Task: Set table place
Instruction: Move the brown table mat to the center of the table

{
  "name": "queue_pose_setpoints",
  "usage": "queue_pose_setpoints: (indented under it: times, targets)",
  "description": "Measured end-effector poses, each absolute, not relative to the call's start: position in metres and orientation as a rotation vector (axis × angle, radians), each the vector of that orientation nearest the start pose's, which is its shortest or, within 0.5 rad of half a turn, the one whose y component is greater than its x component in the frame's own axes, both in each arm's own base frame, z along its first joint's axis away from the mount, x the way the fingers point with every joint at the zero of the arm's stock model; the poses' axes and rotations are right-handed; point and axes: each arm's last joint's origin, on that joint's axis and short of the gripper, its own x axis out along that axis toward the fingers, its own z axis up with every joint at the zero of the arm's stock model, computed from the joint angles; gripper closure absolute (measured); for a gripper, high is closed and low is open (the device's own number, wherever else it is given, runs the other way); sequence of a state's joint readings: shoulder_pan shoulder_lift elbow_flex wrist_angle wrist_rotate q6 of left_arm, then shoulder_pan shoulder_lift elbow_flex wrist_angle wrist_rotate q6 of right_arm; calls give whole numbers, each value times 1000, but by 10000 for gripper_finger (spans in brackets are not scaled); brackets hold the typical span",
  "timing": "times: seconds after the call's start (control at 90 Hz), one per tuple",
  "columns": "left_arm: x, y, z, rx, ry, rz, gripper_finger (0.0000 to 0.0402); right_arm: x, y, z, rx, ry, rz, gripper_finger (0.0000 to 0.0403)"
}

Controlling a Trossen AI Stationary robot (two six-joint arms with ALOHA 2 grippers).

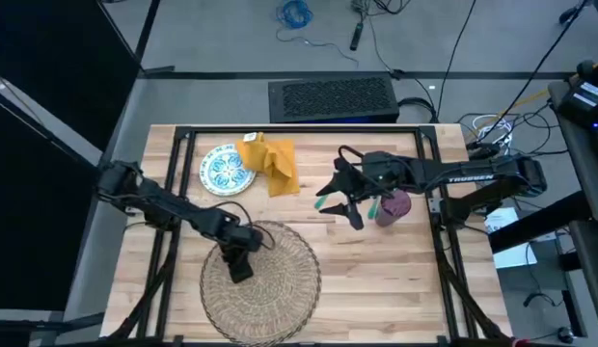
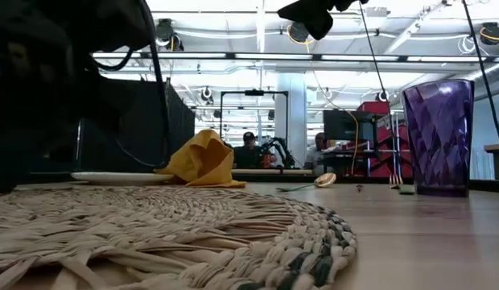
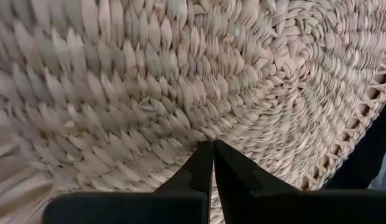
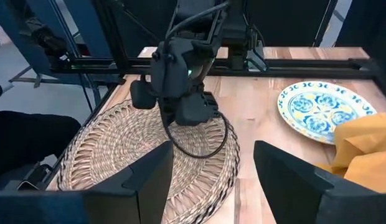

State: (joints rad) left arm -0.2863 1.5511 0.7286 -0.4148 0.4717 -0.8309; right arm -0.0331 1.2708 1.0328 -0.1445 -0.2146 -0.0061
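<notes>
The left gripper is down on the woven straw mat, its two dark fingers pressed together with their tips against the weave and nothing pinched between them. The mat lies flat on the light wood table at the near edge, and it spreads out on all sides of this pincer; nothing else rests on it.

The right gripper hangs above the middle of the table with its fingers spread wide and empty, as the right wrist view shows. Just beside it, on the side toward the right arm's base, stands the purple cup, upright on the bare wood; in the low view its faceted walls are see-through, but I cannot tell whether anything is inside. Green-handled cutlery lies on the wood close under and beside this pincer, and the low view shows a gold spoon lying flat near the cup.

Beyond the left gripper, toward the far edge of the table, sits the blue-green patterned plate, well apart from the mat. The mustard-yellow napkin is crumpled just beside it, one edge overlapping the plate's rim; the rest of the plate is bare.

People sit in the room behind the table.
</notes>
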Motion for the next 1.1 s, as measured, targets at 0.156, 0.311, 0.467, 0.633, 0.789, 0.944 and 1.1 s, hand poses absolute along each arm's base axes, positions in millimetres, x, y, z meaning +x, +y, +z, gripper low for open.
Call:
queue_pose_setpoints:
  times: [0.156, 0.311, 0.467, 0.633, 0.789, 0.944, 1.1]
  targets:
    - [258, -74, 148, -791, 1401, -113, 401, 278, -3, 327, 33, 351, 181, 193]
    - [269, -65, 143, -783, 1396, -100, 401, 271, -2, 333, 31, 341, 184, 193]
    - [273, -64, 130, -769, 1429, -93, 401, 263, 2, 336, 30, 356, 199, 193]
    - [276, -64, 126, -754, 1420, -86, 401, 260, 8, 333, 32, 403, 217, 193]
    - [286, -61, 128, -728, 1309, -61, 401, 259, 10, 331, 36, 417, 225, 193]
    - [294, -50, 133, -680, 1239, 10, 401, 259, 10, 332, 54, 417, 220, 193]
    - [303, -40, 130, -685, 1171, 31, 401, 259, 10, 332, 69, 418, 218, 193]
